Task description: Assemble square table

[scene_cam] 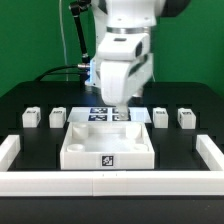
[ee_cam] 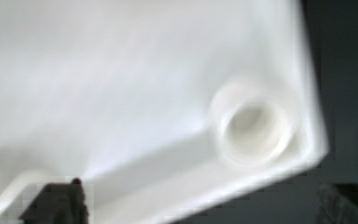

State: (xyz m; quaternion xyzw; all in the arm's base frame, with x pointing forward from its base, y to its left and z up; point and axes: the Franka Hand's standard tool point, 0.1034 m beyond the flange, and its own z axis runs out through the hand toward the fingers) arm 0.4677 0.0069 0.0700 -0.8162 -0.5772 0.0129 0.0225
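Square panel (scene_cam: 105, 143) is seen mid-table, rim up, tag on its near wall. One round corner socket (ee_cam: 252, 130) is shown in wrist view. Gripper (scene_cam: 114, 102) is held over panel's far edge, fingers (ee_cam: 55, 200) spread wide, nothing grasped. Four legs (scene_cam: 58, 117) are lined up beside panel, two per side, not touching it.

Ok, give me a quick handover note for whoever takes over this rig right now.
Gripper: open, holding nothing, above the square panel near one corner socket.
Square panel: lies rim up mid-table, in front of the marker board.
Legs: all loose on the table, two on each side of the panel, none in a socket.
Done: nothing joined yet.
Left: fit all four legs into the sockets.
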